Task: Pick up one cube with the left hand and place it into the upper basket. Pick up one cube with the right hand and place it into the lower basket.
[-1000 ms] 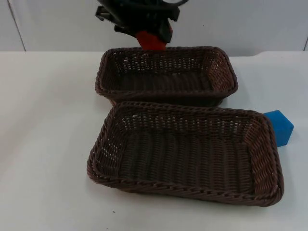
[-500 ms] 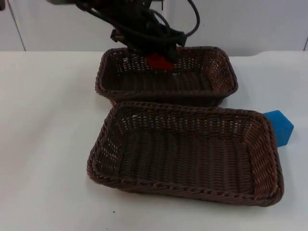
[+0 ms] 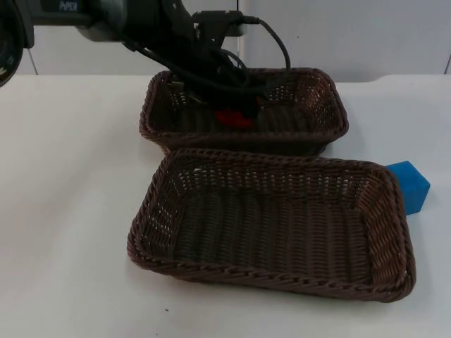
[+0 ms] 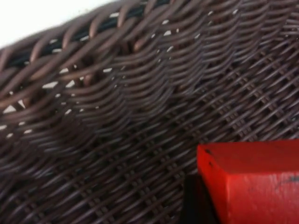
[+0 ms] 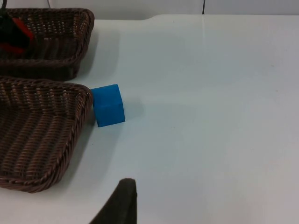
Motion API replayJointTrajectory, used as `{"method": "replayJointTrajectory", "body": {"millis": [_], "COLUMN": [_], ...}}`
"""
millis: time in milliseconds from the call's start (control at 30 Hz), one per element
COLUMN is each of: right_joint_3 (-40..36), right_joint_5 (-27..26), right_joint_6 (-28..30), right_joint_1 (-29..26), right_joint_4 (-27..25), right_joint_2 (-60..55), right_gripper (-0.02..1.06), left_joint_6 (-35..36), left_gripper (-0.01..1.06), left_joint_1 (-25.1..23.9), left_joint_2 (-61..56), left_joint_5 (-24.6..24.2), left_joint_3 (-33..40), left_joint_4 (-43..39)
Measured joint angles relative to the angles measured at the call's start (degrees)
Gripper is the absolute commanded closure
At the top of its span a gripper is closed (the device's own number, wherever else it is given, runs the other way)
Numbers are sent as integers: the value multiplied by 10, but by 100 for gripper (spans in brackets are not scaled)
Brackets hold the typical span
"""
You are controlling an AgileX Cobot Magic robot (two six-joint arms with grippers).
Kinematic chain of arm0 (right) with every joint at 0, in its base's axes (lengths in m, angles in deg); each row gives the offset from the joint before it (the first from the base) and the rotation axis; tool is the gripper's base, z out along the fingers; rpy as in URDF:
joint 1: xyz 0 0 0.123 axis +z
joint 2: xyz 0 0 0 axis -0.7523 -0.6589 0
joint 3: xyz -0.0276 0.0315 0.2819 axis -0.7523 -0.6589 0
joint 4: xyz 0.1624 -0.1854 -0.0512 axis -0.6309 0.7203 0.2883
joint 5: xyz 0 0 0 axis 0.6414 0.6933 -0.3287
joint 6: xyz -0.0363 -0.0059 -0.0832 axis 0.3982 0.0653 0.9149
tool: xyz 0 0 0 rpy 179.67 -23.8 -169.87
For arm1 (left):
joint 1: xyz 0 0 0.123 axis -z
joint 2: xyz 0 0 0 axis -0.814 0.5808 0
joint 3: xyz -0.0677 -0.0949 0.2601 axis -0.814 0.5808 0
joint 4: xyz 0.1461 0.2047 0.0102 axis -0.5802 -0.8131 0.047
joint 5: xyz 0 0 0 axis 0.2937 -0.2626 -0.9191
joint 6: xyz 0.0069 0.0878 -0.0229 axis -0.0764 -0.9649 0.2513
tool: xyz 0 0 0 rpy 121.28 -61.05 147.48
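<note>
We are reading just one piece of lettering: white capitals spelling "PiPER" on the black casing of the left arm, in the top view. The word is sitting on the arm's upper link, close to the picture's edge, and its letters are small, so we are taking the reading with some caution. We are finding no other readable text, number or sign.
</note>
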Motion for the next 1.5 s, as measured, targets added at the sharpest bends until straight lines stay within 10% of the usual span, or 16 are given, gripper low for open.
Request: {"method": "replayJointTrajectory", "body": {"millis": [500,1133,1500], "right_joint_3": [-3,-3,-3], "right_joint_5": [1,1,1], "right_joint_6": [0,0,0], "right_joint_1": [0,0,0], "right_joint_4": [0,0,0], "right_joint_2": [0,0,0], "right_gripper": [-1,-1,-1], "left_joint_6": [0,0,0], "left_gripper": [102,31,27], "left_joint_1": [0,0,0], "left_joint_2": [0,0,-11], "left_joint_5": [-3,-11,-15], "left_joint_3": [0,0,0], "left_joint_4": [-8,-14,-14]}}
